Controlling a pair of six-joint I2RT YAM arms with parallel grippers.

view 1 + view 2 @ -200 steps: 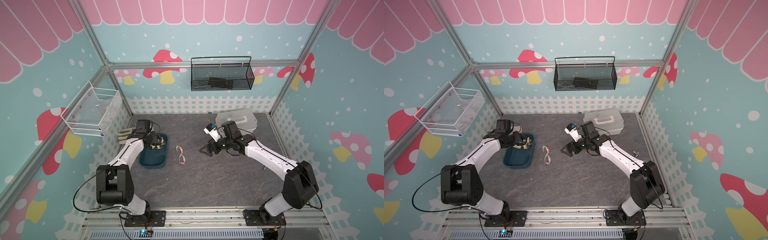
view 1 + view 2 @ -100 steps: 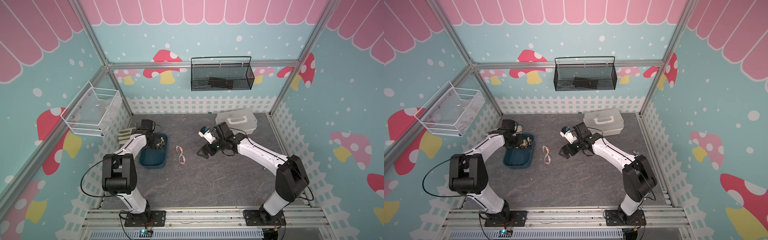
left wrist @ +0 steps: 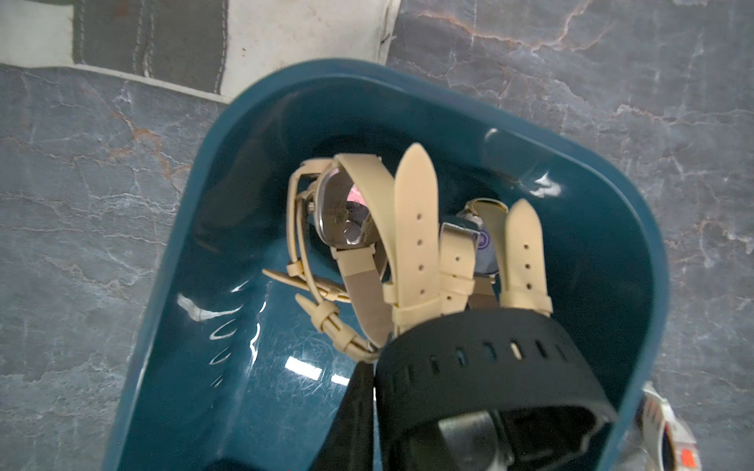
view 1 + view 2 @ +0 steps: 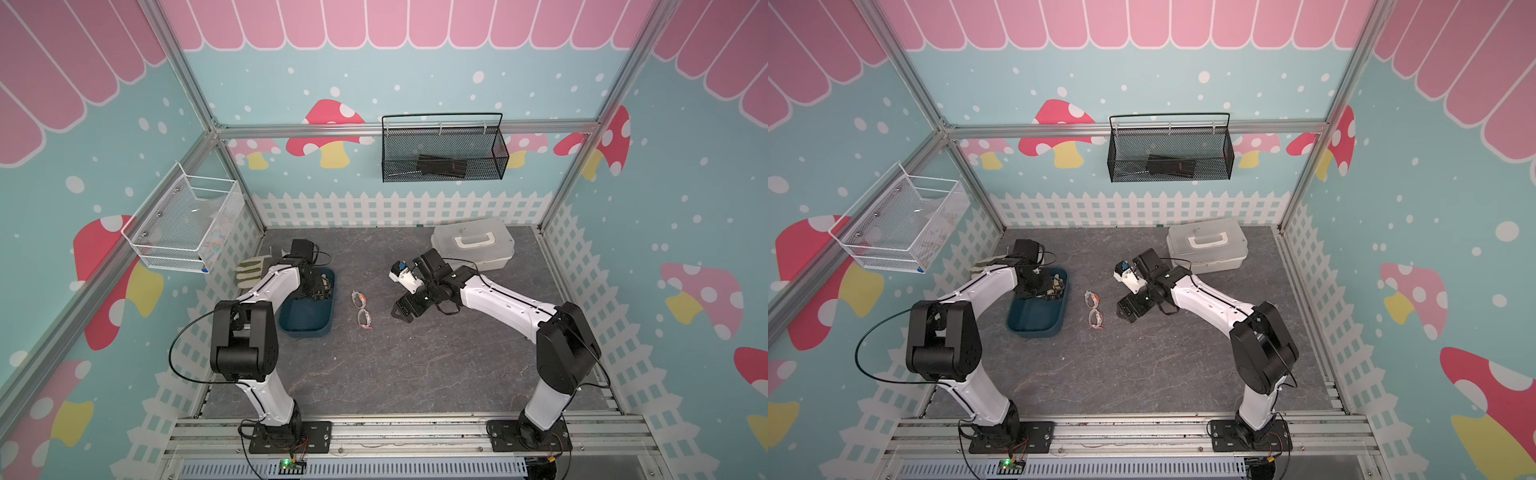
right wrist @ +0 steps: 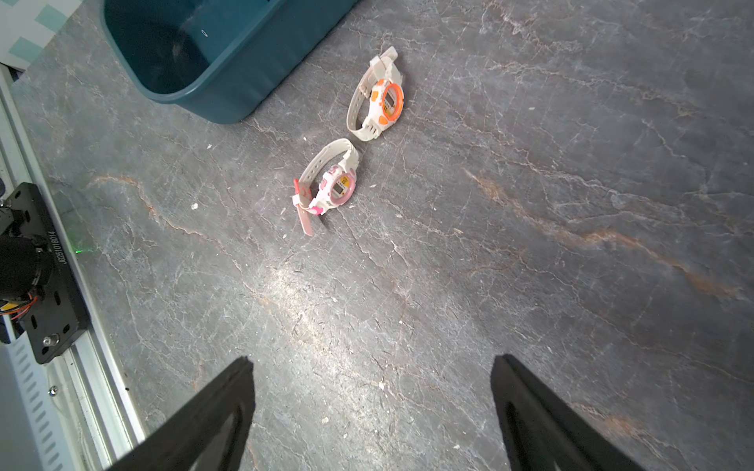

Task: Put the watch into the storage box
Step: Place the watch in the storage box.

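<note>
The storage box [image 4: 305, 328] [image 4: 1034, 330] is a dark teal bin at the left of the table. At least three beige watches [image 3: 412, 228] [image 3: 522, 253] lie in its far end. My left gripper [image 4: 316, 291] [image 4: 1044, 289] hangs over that end with a black watch [image 3: 469, 367] right at its jaws. One dark finger [image 3: 359, 416] shows beside the strap, with a thin gap between them; the rest is hidden. An orange-and-white watch [image 5: 381, 100] [image 4: 358, 298] and a pink-and-white watch [image 5: 332, 183] [image 4: 365, 319] lie on the table right of the box. My right gripper [image 4: 405, 311] [image 5: 373, 359] stands open to their right, holding nothing.
A white lidded case [image 4: 473, 249] with a handle sits at the back right. A work glove [image 4: 251, 270] lies behind the box by the left wall. A black wire basket [image 4: 442, 153] and a white mesh basket [image 4: 187, 224] hang on the walls.
My right gripper has moved down toward the table. My left arm has swung its elbow inward while its gripper stayed over the box's far end.
</note>
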